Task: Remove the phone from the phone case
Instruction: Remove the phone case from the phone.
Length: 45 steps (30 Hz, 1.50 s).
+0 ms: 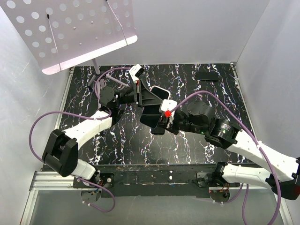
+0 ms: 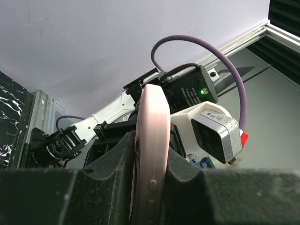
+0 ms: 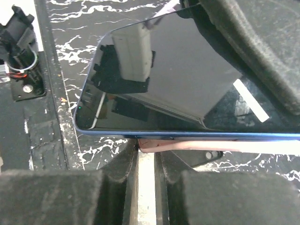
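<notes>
**Padded left fingers (image 2: 103, 187) tight on the case (image 2: 152, 131)**

Seen from my left wrist, the pink case stands edge-on between those two pads and touches both, so my left gripper (image 1: 149, 96) is closed onto it. From above, that grip sits over the middle of the table (image 1: 117, 140), a little toward the far side. The phone (image 3: 164, 79) shows its dark glass to my right wrist camera. Its blue rim lies against the pink beneath, and one corner juts beyond where the pink shows. My right gripper (image 1: 154, 121) meets it from the near right. Its fingers (image 3: 70, 197) are almost together, with a pale strip in the slit between them; I cannot tell whether they pinch anything. A flat black thing (image 1: 207, 75) lies at the far right of the table.
</notes>
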Each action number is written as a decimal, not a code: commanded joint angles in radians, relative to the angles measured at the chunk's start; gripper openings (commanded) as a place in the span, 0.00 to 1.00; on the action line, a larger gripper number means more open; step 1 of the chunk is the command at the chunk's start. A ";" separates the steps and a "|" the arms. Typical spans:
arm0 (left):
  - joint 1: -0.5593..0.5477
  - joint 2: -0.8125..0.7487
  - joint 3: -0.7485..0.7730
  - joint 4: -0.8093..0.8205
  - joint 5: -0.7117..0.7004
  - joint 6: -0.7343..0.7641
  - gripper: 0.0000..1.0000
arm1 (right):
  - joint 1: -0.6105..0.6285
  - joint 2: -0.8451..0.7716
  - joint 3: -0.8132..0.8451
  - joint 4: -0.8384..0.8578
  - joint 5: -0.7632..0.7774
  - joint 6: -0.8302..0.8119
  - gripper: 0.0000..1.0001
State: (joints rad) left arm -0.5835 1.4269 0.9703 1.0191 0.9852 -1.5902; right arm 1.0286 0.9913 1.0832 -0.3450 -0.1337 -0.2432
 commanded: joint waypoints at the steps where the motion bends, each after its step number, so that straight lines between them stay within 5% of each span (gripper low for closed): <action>1: -0.050 -0.022 0.002 -0.005 -0.043 -0.122 0.00 | -0.013 0.006 -0.005 0.262 0.357 -0.020 0.01; 4: -0.047 -0.043 -0.001 -0.005 -0.077 -0.056 0.00 | -0.019 -0.008 -0.032 0.218 0.468 0.180 0.03; 7: -0.035 -0.121 -0.011 -0.156 -0.149 0.125 0.00 | -0.035 -0.017 -0.040 0.063 0.364 0.422 0.43; 12: -0.012 -0.266 -0.015 -0.494 -0.325 0.445 0.00 | -0.044 -0.049 -0.055 -0.098 0.113 0.700 0.66; 14: -0.004 -0.286 -0.012 -0.543 -0.365 0.504 0.00 | -0.045 -0.083 -0.068 -0.106 0.030 0.746 0.67; 27: 0.001 -0.315 -0.004 -0.585 -0.433 0.547 0.00 | -0.093 -0.122 0.047 0.028 -0.158 0.912 0.54; 35: 0.001 -0.321 -0.038 -0.534 -0.425 0.493 0.00 | -0.242 -0.057 0.012 0.135 -0.333 1.012 0.31; 45: 0.001 -0.310 -0.035 -0.498 -0.411 0.464 0.00 | -0.262 -0.036 -0.025 0.205 -0.368 1.050 0.29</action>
State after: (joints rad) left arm -0.5835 1.1423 0.9245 0.4408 0.5800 -1.0946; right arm 0.7723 0.9497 1.0782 -0.2302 -0.4606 0.7795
